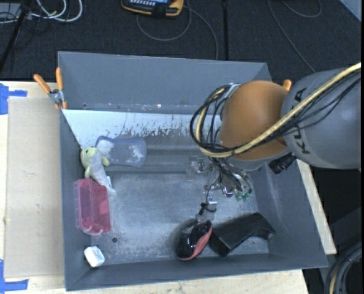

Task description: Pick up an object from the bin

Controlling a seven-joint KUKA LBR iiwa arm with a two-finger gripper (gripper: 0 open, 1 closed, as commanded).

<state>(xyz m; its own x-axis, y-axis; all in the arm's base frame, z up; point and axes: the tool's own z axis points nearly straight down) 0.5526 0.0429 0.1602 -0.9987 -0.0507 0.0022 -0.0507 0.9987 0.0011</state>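
Observation:
My gripper (222, 187) hangs under the arm's wrist over the right half of the bin floor. Just below it, near the front wall, lies a black and red mouse-shaped thing (192, 240). Touching that thing's right side is a black angular piece (241, 231). The gripper stands above both, and nothing shows in its grasp.
Along the left wall lie a pink box (92, 206), a yellow-green soft toy (91, 159) and a clear plastic container (125, 152). A small white thing (94, 256) sits in the front left corner. The arm's orange cover and cables hide the back right of the bin.

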